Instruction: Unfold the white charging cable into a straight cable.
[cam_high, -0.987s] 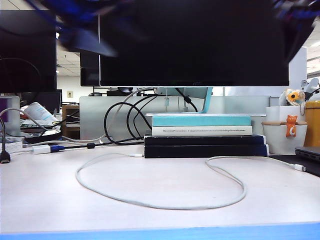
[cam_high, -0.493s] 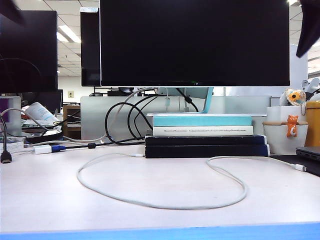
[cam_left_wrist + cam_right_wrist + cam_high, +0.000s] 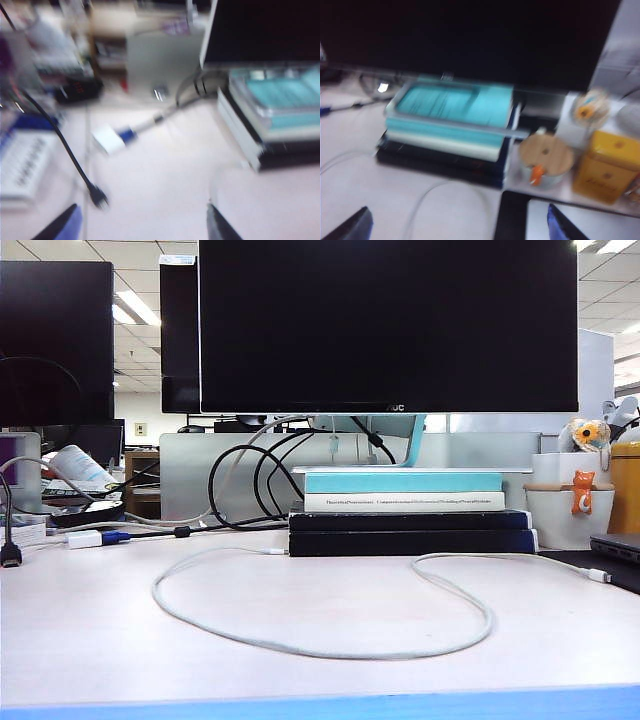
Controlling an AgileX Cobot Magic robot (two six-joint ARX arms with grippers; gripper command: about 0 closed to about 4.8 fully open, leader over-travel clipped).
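While neither arm shows in the exterior view, the white charging cable (image 3: 320, 645) lies on the pale tabletop (image 3: 90, 640) in one wide, open loop. Its near curve sweeps close to the blue front edge of the tabletop; one end with a small plug (image 3: 276, 551) rests just beside the left end of the stack of books (image 3: 410, 510), and the other plug (image 3: 598, 575) lies far right, next to a dark laptop corner (image 3: 618, 545). Bare tabletop spreads inside the loop and to its left and right.

Behind the books stands a large black monitor (image 3: 390, 325), with thick black cables (image 3: 245, 485) curling at its foot. At the far left lies a short white adapter with a blue plug (image 3: 98, 537). A white cup with an orange figure (image 3: 568, 510) stands at the right.

Seen in the blurred left wrist view, the left gripper (image 3: 142, 227) hangs above the left part of the tabletop, its jaws spread and holding nothing. The right gripper (image 3: 460, 225) hangs above the right part near the books, its jaws spread wide and empty.
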